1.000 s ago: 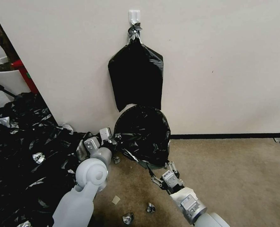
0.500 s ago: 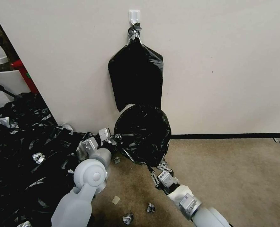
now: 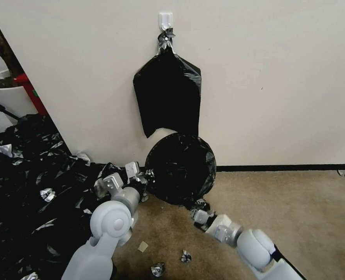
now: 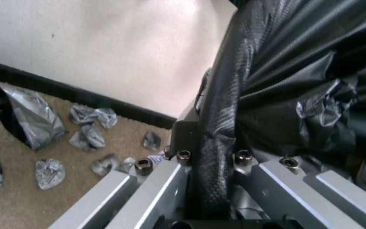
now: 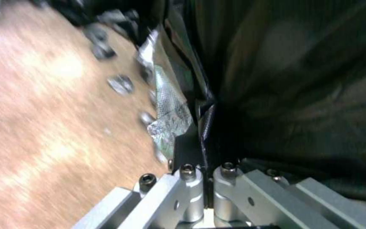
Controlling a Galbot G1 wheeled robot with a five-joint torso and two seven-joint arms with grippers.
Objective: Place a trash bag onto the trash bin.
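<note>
The trash bag point(image 3: 180, 167) is a wrinkly black liner with a round open mouth, standing on the carpet against the wall. The trash bin is hidden under it. My left gripper point(image 3: 146, 175) is at the bag's left edge. In the left wrist view that gripper point(image 4: 208, 140) is shut on a fold of the trash bag point(image 4: 297, 79). My right gripper point(image 3: 197, 205) is low at the bag's front bottom edge. The right wrist view has this gripper point(image 5: 205, 127) shut on the edge of the trash bag point(image 5: 297, 79).
A flat stack of black bags point(image 3: 167, 93) hangs from a wall hook directly above. A big heap of black bags point(image 3: 28, 186) covers the floor on the left, with a white planter point(image 3: 7, 95) behind it. Small foil scraps point(image 3: 186, 256) lie on the carpet; open carpet is to the right.
My right arm has swung down and turned, and its gripper has shut on the bag's front edge. The bag's open mouth has shifted slightly right and looks tauter. The left gripper has barely moved.
</note>
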